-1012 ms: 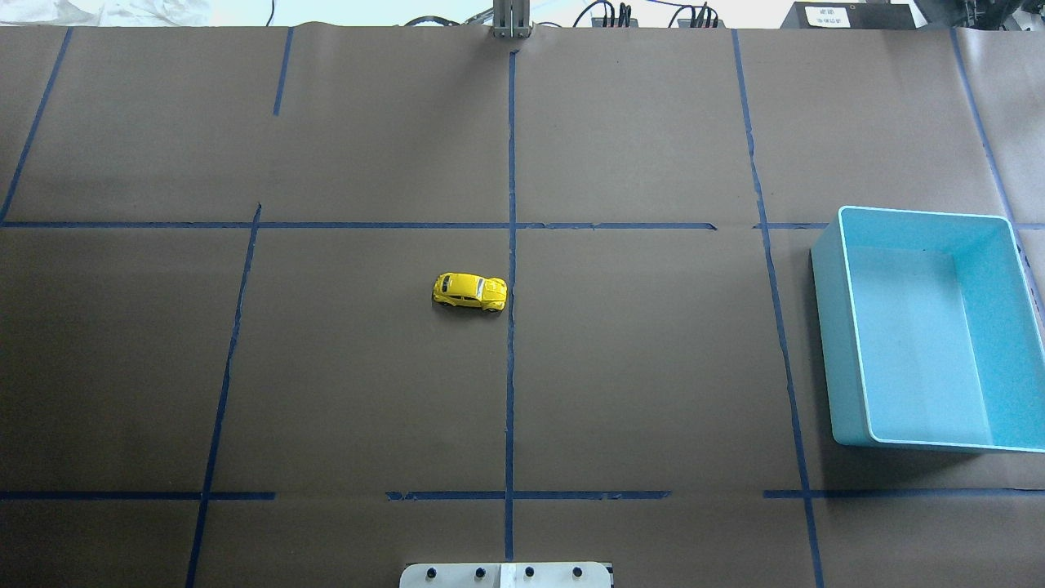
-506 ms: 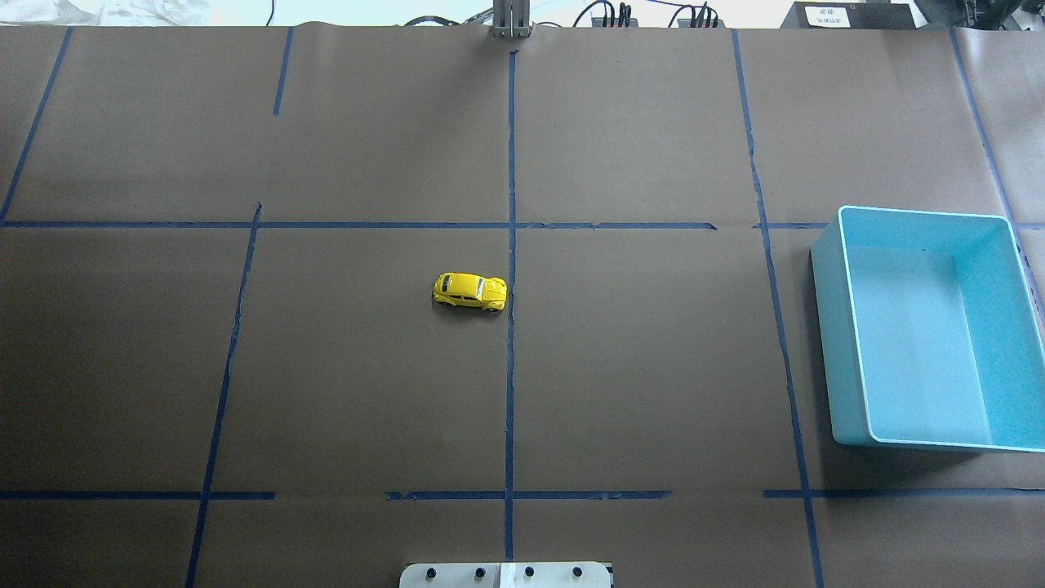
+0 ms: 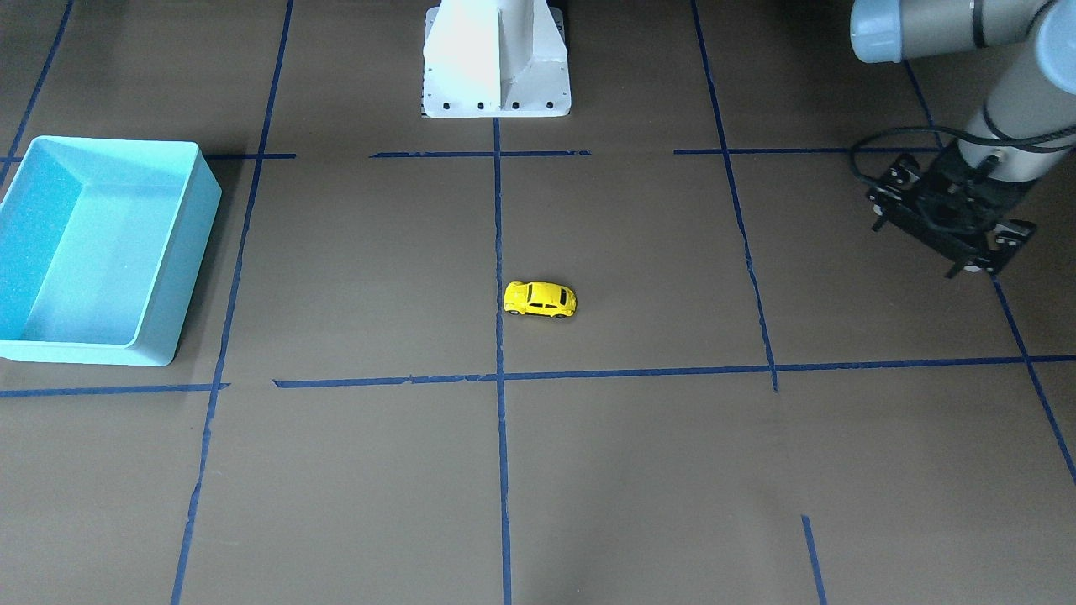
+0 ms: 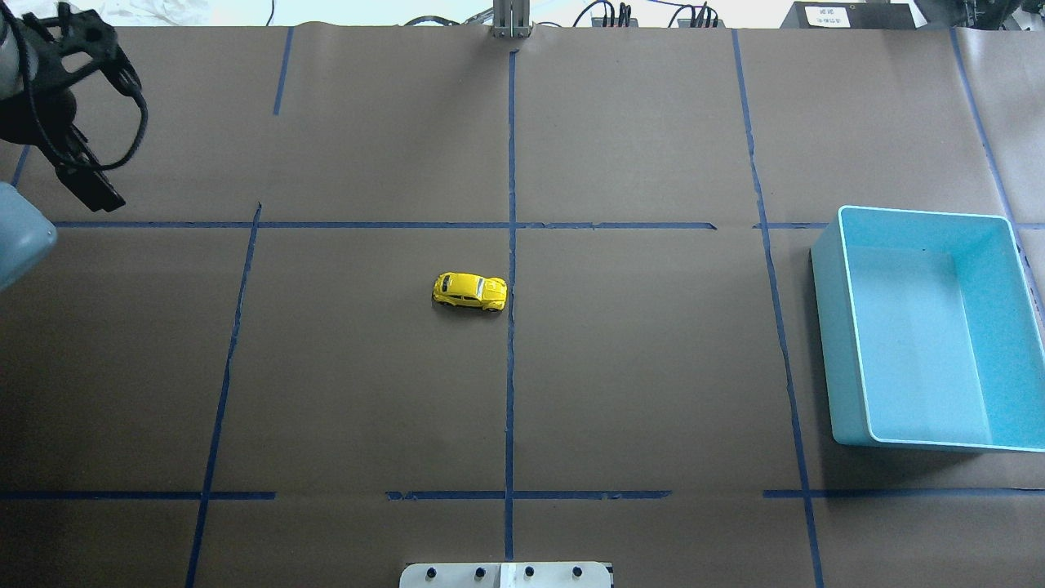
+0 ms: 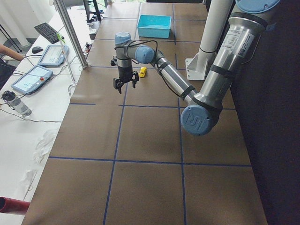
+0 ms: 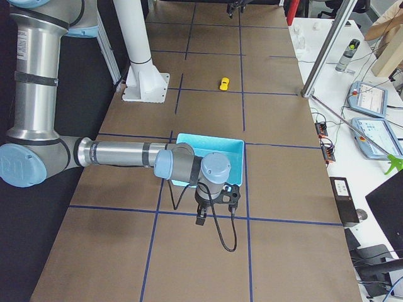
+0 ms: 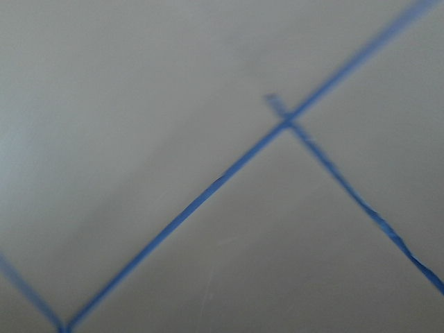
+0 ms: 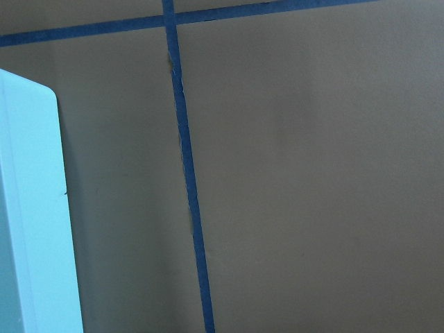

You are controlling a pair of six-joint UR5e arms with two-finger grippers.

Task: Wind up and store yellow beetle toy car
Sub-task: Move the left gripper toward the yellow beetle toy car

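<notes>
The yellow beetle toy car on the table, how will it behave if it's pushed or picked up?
The small yellow beetle-shaped toy car stands on its wheels on the flat brown paper, so an endwise push would probably roll it. Its rounded, glossy shell may slip in a grip.

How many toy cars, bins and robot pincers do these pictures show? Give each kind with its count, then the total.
Yellow beetle toy car: 1
Turquoise bin: 1
Left pincer and right pincer: 2
Total: 4
</notes>
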